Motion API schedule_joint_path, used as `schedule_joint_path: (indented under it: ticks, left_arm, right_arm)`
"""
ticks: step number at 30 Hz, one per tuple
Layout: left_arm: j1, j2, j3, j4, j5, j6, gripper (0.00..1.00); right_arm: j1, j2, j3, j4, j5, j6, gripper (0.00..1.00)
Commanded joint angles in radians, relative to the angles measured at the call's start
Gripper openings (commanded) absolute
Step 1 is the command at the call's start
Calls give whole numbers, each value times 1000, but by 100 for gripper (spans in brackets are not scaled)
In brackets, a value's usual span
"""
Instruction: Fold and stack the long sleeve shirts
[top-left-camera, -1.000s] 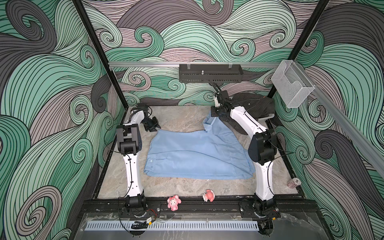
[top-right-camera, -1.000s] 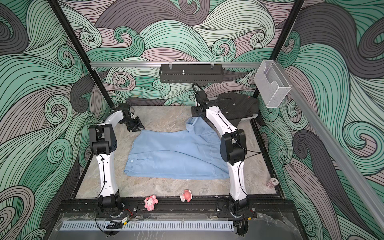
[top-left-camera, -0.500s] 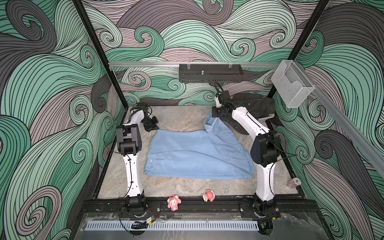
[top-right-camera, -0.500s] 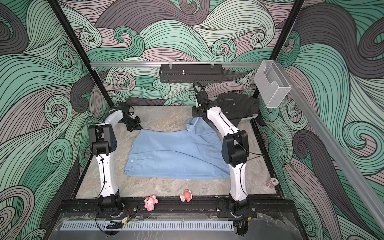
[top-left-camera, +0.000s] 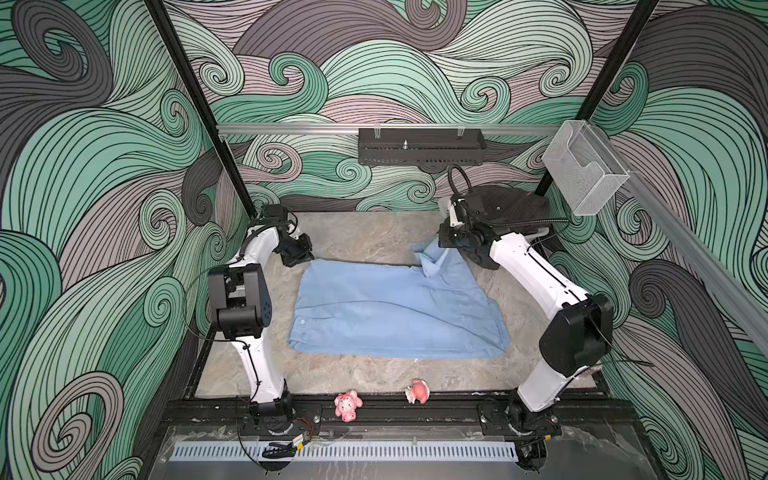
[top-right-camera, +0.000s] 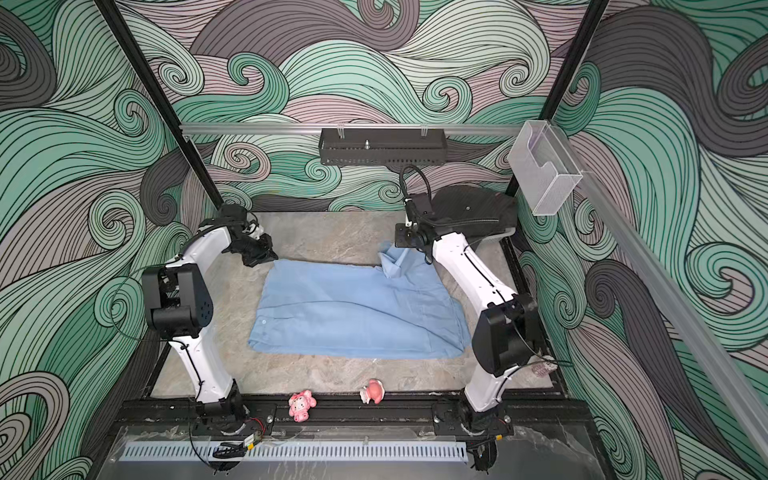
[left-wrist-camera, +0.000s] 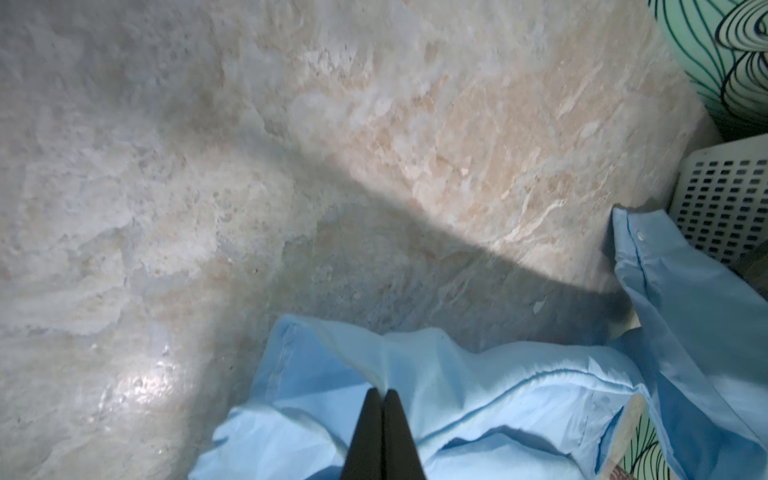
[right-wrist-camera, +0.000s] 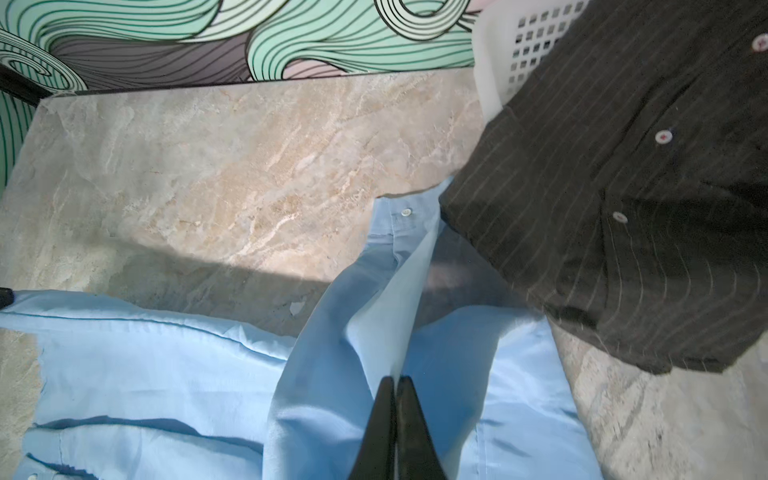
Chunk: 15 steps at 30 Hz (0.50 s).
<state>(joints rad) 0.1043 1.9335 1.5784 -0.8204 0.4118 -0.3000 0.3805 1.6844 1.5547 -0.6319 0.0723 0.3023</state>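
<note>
The light blue long sleeve shirt (top-left-camera: 395, 307) (top-right-camera: 353, 316) lies spread flat mid-table. My left gripper (top-left-camera: 305, 259) (left-wrist-camera: 382, 390) is at its far left corner, shut on a pinch of the blue cloth (left-wrist-camera: 457, 374). At the far right edge my right gripper (top-left-camera: 440, 245) (right-wrist-camera: 395, 378) is shut on a raised fold of the same shirt (right-wrist-camera: 374, 316), lifted a little off the table. The dark pinstriped shirt (top-left-camera: 507, 203) (right-wrist-camera: 623, 187) hangs over a white basket (right-wrist-camera: 490, 62) at the back right, just beyond the right gripper.
Two small pink toys (top-left-camera: 348, 405) (top-left-camera: 417, 390) sit at the table's front edge. A black tray (top-left-camera: 419, 145) hangs on the back rail and a clear box (top-left-camera: 582, 178) on the right rail. Bare marble (top-left-camera: 365, 237) shows behind the shirt.
My left gripper has shut on the shirt's far left corner. The right arm's elbow has swung outward to the right while its gripper keeps hold of the fold.
</note>
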Motion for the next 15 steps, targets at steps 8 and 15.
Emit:
schedule_joint_path:
  ticks: [8,15]
  left_arm:
    - [8,-205,-214,44,10,53,0]
    - [6,-283,-383,57,-32,50,0]
  right_arm:
    - [12,-221,-260,-44,44,197,1]
    - [38,-349,-460,-41,36,265,1]
